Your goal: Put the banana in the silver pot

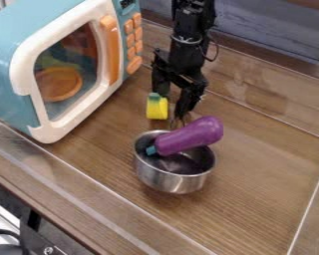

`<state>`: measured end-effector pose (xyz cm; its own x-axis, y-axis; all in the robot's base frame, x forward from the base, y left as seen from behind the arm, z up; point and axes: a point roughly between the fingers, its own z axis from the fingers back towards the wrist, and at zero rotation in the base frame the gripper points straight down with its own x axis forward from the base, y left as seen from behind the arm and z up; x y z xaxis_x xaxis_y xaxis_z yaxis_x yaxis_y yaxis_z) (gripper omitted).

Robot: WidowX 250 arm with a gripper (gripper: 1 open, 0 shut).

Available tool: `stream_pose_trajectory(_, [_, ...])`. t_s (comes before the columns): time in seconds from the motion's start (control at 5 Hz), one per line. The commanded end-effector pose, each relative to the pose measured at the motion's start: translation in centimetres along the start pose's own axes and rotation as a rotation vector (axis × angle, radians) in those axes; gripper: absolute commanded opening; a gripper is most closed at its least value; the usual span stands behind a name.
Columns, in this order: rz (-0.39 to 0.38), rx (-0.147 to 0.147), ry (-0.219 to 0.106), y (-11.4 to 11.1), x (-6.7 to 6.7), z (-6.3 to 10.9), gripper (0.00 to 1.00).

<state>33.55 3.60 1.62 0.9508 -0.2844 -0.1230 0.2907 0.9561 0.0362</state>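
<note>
The pincer (175, 100) is spread. Below it, on the desk (262, 149), is the silver pot (175, 171), with the purple eggplant (189, 135) leaning across its rim. The yellow banana (157, 107) is just beside the pincer.

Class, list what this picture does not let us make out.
- Banana's upper part: camera view, behind the dark tool.
- Pot's inner floor: partly covered by the eggplant.
- Arm's top: cut off by the upper edge.
- Toy oven's left side: cut off by the edge.
</note>
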Motion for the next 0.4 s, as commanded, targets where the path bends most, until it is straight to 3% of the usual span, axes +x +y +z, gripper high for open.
stream_pose_trajectory(0.0, [-0.036, -0.002, -0.010, 0.60, -0.68, 0.77, 1.00])
stream_pose_trajectory(0.2, [-0.070, -0.006, -0.005, 1.52, -1.38, 0.93, 0.00])
